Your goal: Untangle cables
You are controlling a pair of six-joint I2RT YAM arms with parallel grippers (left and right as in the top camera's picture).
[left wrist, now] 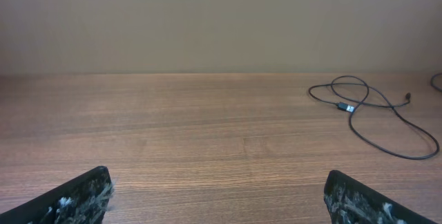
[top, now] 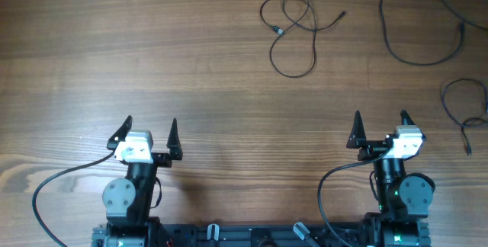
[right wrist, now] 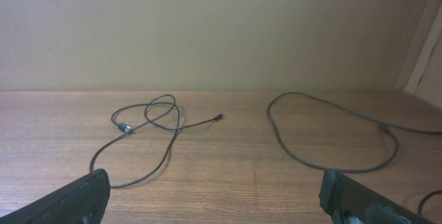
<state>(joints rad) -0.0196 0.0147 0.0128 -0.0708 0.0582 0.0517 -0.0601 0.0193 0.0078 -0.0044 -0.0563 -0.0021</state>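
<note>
**Both claws wide, three cables lying apart**

My left claw (top: 150, 123) stands with its jaws spread apart and nothing between them, well above the wooden table (top: 114, 49) at the 7 o'clock side of the overhead view. My right claw (top: 380, 117) is the same at 5 o'clock: jaws apart, holding nothing. In each wrist view only my dark fingertips (left wrist: 76, 196) (right wrist: 366, 200) show at the bottom corners, with bare wood between them.

The looped cable (top: 279, 30) lies at 1 o'clock from my left claw and 11 o'clock from my right, well apart from both. It crosses over itself, and one thin end points off towards 2 o'clock. My left wrist sees it far right (left wrist: 352, 106); my right wrist sees it left of centre (right wrist: 124, 128).

The wide-loop cable (top: 460, 29) lies at 1 o'clock from my right claw, an open curve near the table's far corner (right wrist: 382, 124). The small cable (top: 467, 142) sits at 3 o'clock of my right claw, running off the table's edge of the view. None of the three touches another.
</note>
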